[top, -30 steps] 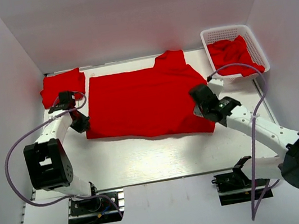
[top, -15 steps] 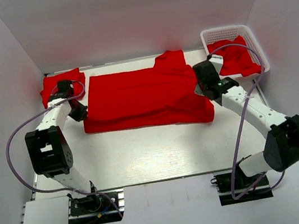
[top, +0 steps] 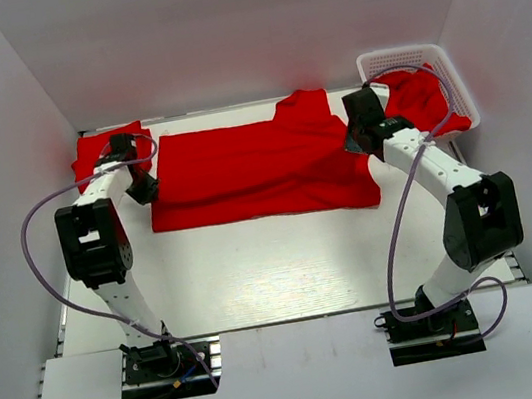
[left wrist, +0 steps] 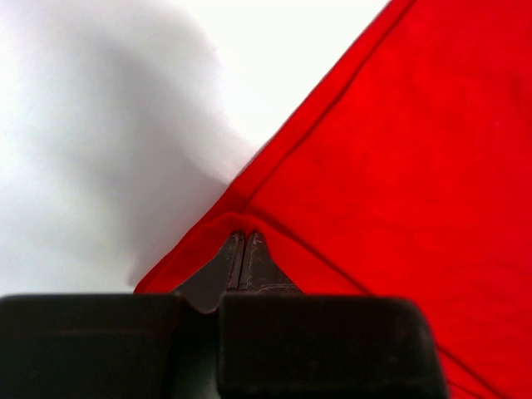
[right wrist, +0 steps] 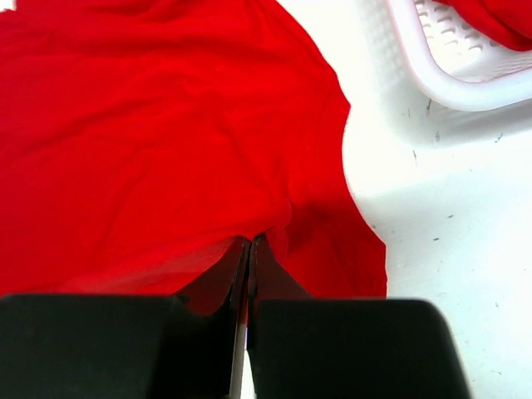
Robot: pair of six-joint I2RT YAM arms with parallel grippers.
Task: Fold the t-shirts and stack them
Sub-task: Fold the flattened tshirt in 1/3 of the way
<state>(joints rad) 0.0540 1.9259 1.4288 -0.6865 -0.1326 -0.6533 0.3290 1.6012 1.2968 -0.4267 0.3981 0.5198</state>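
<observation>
Plain red t-shirts (top: 261, 165), white lattice basket (top: 404, 58)

We count three bright red fabric t-shirts: one spread t-shirt (top: 256, 166), one folded t-shirt (top: 92, 158), one crumpled t-shirt (top: 425, 105). One white plastic lattice basket (top: 400, 55). Two white robot arms: left arm (top: 103, 192), right arm (top: 429, 161).

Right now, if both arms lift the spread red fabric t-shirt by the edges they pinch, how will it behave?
Probably floppy: the spread red fabric t-shirt bunches and creases at the left gripper and right gripper, so the middle should sag. Likely light: thin cloth, wrinkling under two small pinches. The thin hem might slip from the shut jaws.
</observation>
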